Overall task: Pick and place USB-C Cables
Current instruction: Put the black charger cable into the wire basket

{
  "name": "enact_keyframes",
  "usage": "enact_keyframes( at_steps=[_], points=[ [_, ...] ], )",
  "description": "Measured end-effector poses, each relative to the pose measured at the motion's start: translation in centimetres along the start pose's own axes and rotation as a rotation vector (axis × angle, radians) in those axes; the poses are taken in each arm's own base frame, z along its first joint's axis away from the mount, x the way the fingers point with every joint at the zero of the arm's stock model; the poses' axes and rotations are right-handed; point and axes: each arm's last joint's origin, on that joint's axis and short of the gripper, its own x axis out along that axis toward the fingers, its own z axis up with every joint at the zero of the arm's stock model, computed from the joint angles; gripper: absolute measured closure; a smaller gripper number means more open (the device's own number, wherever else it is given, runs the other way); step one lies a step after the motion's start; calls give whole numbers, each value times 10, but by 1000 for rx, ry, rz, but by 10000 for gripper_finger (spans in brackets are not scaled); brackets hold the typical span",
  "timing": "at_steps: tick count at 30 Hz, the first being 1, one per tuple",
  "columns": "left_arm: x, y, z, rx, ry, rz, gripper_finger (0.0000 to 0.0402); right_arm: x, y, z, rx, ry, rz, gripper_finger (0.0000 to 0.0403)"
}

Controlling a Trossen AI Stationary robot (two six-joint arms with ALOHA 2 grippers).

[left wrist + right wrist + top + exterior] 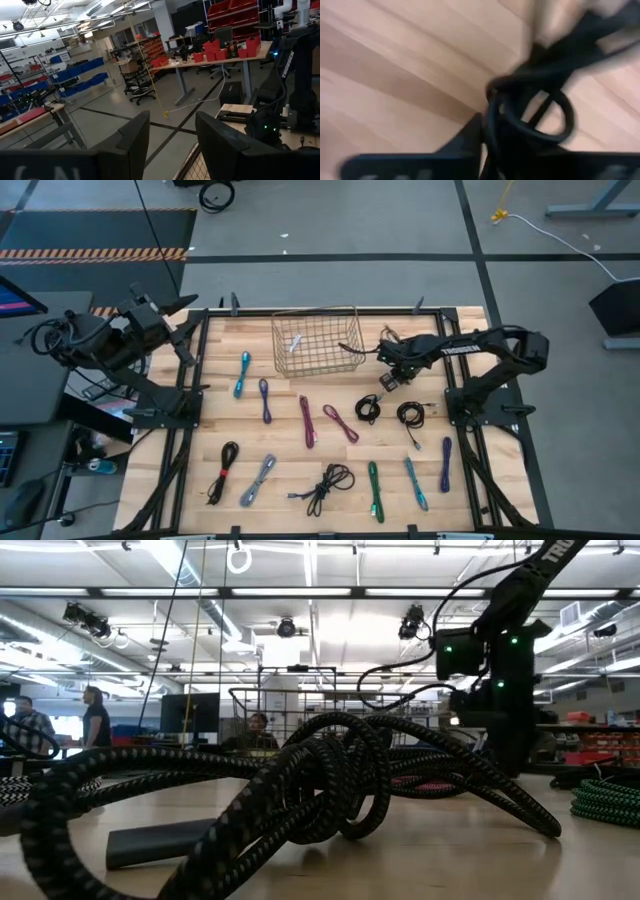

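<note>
Many USB-C cables lie in small bundles on the wooden table. They include teal, magenta, grey, green and purple ones. My right gripper points down at a black coiled cable to the right of the wire basket, and it is shut on that cable. My left gripper is raised at the table's far left. It is open, with nothing between its fingers. My right gripper has the black coil's strands between its two fingers, at the coil's far end. It comes from above, pointing down. The coil lies flat on the table, its loop spread beyond the fingers. Blur hides how many strands are caught.
The wire basket stands at the table's far middle with a small white thing inside. Two other black coils lie close to the near side of the gripped one. A black braided cable fills the low view's front. People stand in the room beyond.
</note>
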Motion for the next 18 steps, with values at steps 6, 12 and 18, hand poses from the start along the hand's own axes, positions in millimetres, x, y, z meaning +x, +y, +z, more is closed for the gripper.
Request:
enact_keyframes(
  at_steps=[6,12,18],
  points=[
    [0,0,0,-1,0,0,234,-25,-4,-6,17,-33,54,354],
    [0,0,0,-1,0,0,234,-84,-3,-8,-15,-158,105,354],
    [0,0,0,-1,0,0,234,-166,-2,6,-73,-424,233,354]
  ],
)
